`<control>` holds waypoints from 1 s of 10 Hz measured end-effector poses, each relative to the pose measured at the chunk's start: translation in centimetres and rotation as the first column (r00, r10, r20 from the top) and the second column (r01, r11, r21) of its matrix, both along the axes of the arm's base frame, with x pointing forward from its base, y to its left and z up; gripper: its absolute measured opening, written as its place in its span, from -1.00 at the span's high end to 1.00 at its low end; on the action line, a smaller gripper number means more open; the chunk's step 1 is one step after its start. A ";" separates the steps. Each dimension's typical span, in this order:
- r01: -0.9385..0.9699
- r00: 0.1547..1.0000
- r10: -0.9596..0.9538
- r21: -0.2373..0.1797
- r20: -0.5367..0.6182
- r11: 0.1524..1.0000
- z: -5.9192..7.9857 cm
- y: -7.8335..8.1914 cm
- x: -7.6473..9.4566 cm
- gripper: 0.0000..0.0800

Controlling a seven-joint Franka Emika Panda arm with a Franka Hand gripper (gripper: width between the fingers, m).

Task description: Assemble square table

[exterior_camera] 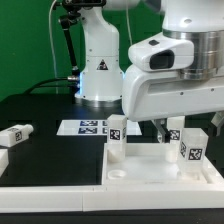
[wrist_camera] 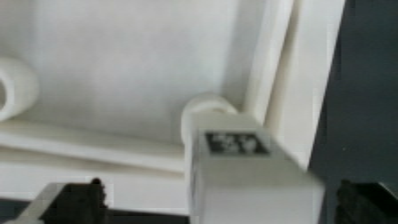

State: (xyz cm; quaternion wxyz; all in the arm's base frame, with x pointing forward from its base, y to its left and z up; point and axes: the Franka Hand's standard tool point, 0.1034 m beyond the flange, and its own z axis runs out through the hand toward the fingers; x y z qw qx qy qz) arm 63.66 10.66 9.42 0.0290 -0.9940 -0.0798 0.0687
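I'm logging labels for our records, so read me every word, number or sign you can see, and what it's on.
No words or numbers are readable in either view.
Arm base: triangular warning sign, symbol too small to make out.
Legs and marker board: black-and-white square tags, patterns only, no lettering.

The square panel point(exterior_camera: 60, 170) runs off the exterior view's bottom edge, and one leg post point(exterior_camera: 12, 135) off its left. The wrist view is blurred: the tag point(wrist_camera: 235, 145) is unreadable, and the end effector point(wrist_camera: 217, 205) is cropped to dark finger stubs.
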 end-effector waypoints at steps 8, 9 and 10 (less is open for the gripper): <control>0.292 0.956 -0.293 -0.040 -0.005 0.956 -0.5 -0.2 1.0 0.27; 0.357 0.934 -0.357 -0.050 -0.005 0.933 -0.5 -0.2 1.0 0.27; 0.420 0.907 -0.421 -0.060 -0.002 0.905 -0.6 -0.1 1.0 0.27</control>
